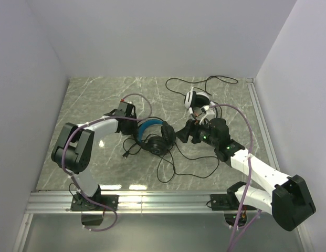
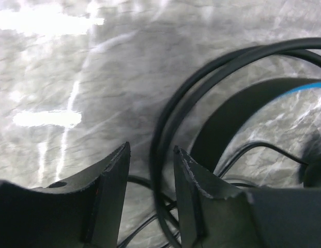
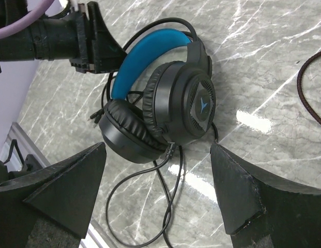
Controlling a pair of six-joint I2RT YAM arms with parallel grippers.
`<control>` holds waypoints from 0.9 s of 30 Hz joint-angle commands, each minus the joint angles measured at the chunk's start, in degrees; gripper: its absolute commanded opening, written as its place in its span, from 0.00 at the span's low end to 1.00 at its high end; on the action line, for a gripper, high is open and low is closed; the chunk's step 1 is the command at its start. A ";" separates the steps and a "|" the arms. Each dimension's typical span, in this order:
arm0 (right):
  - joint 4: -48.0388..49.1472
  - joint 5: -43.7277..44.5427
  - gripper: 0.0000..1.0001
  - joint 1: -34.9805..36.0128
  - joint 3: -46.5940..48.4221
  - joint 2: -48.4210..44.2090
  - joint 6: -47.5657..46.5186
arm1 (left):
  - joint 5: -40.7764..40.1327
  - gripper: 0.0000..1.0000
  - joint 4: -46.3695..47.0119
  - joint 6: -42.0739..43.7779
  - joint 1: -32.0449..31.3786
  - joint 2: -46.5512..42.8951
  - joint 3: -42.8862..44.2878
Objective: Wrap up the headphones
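The black over-ear headset with a blue headband [image 3: 176, 103] lies on its side near the middle of the grey marble-patterned table [image 1: 100, 100], a little toward the near edge. Its thin black cable [image 3: 174, 196] sprawls in loose loops toward that edge. The white headset with black pads [image 1: 197, 100] sits toward the far right corner.

The left gripper [image 2: 151, 152] stands partway open, its jaws straddling the twin black wire hoops of the headband [image 2: 170, 106]. A gap shows on at least one side, so nothing looks pinched. The right gripper [image 3: 157, 147] hovers above the black ear cup, spread wide and empty.

The main risk, as I judge it, is a poor bite. If the left jaws catch only one hoop, or pinch a strand of cable with it, the headset may twist or slide out when lifted. The loose loops could also snag under the cup and drag it. The two claws are near each other, so a careless reach might knock them together.

The cable's plug end is hard to pick out. Whether a hoop touches the left claw's inner face cannot be told. The right arm hides part of the white headset.
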 commanded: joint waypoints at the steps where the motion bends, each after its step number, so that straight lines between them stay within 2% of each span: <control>1: 2.26 0.10 0.89 0.19 -0.42 0.51 -0.52 | -3.51 0.45 -3.45 2.16 -2.44 2.28 3.75; 3: 1.91 0.19 0.89 0.27 -0.24 0.43 -0.69 | -4.39 0.44 -4.59 2.34 -3.06 3.51 4.98; 8: 1.38 0.36 0.89 0.19 -0.24 -0.19 -0.78 | -5.62 0.23 -6.00 1.64 -3.33 5.19 4.73; 11: 0.68 0.37 0.89 0.27 -0.24 -1.07 -0.78 | -5.97 0.17 -7.31 1.90 -3.33 6.42 4.37; 20: -0.72 0.19 0.89 0.19 -0.06 -2.48 -0.25 | -5.88 0.16 -8.99 2.51 -5.87 9.40 4.02; 21: -0.90 0.28 0.89 0.19 -0.15 -2.56 -0.17 | -5.80 0.15 -9.16 2.69 -6.05 10.10 4.28; 23: -1.25 0.63 0.89 0.19 -0.68 -3.18 -0.16 | -5.62 0.00 -8.99 2.60 -6.32 10.55 4.37; 27: -1.69 1.24 0.89 0.27 -2.78 -4.84 -0.08 | -7.11 0.00 -6.10 -0.20 -6.41 6.61 2.10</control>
